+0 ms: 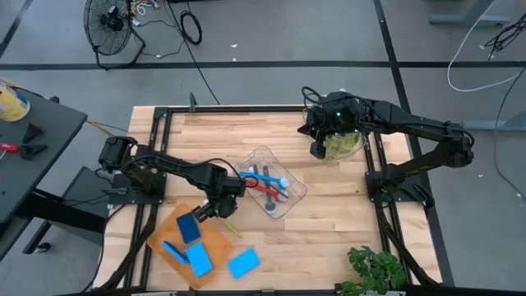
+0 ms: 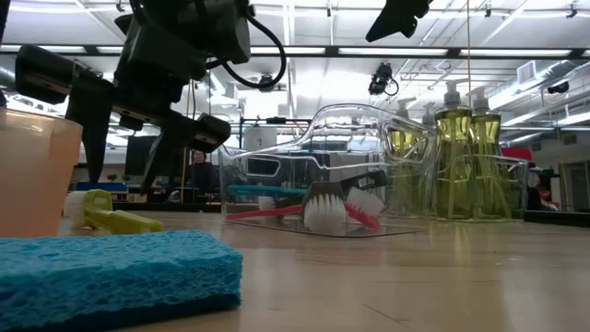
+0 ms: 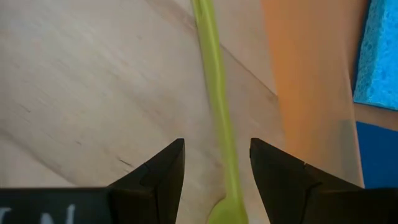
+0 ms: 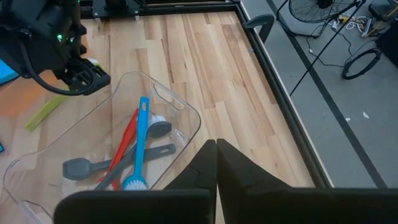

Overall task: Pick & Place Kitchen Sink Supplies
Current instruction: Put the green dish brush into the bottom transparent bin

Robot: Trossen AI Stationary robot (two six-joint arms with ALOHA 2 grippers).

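Clear tub (image 1: 271, 191) holds blue, red and grey brushes (image 4: 134, 152). Beside it, left gripper (image 3: 217, 165), fingers apart, straddles the yellow-green brush (image 3: 217, 118) on the table. Right gripper (image 4: 216, 158), fingers together, hovers over the soap-bottle tub (image 1: 341, 144).

Four blue sponges (image 1: 244, 262) counted. Five brushes: blue (image 4: 140, 142), red (image 4: 124, 146) and two grey (image 4: 118, 163) in one clear tub (image 1: 289, 200), yellow-green (image 3: 217, 93) outside. Soap bottles (image 2: 452, 157): three discernible.
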